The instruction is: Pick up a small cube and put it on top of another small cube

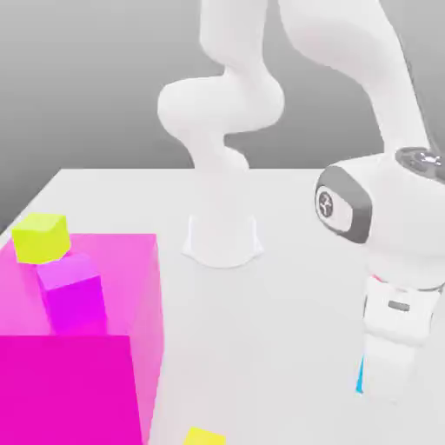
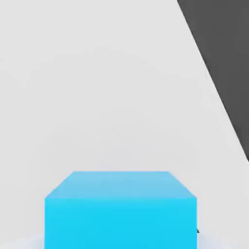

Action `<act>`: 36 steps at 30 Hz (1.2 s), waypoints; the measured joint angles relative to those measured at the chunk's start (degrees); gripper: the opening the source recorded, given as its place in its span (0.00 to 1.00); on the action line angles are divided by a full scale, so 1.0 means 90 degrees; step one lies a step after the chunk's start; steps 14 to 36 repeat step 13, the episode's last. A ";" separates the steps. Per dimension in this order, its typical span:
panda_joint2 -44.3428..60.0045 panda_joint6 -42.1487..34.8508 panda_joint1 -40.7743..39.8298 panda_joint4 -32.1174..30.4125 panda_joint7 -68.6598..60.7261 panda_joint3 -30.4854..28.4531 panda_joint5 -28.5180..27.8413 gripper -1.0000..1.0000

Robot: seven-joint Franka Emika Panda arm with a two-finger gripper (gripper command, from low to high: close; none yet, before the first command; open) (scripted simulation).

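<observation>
A small bright cyan cube (image 2: 120,209) is held between my gripper's fingers, above the white table, close under the hand camera. In the exterior view a thin sliver of that cyan cube (image 1: 359,375) shows just past the hand's edge, on the side toward the exterior view's left. My gripper (image 1: 388,382) hangs low at the exterior view's lower right, holding the cube.
A big magenta block (image 1: 87,365) fills the exterior view's lower left, with a yellow cube (image 1: 41,237) and a purple-magenta cube (image 1: 72,291) on top. Another yellow cube (image 1: 204,437) lies at the bottom edge. The arm's base (image 1: 222,239) stands mid-table. The table's edge (image 2: 214,73) runs near the cyan cube.
</observation>
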 joint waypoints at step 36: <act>0.0705 0.0175 -0.1272 0.0524 -0.0385 -0.0760 0.0722 1.00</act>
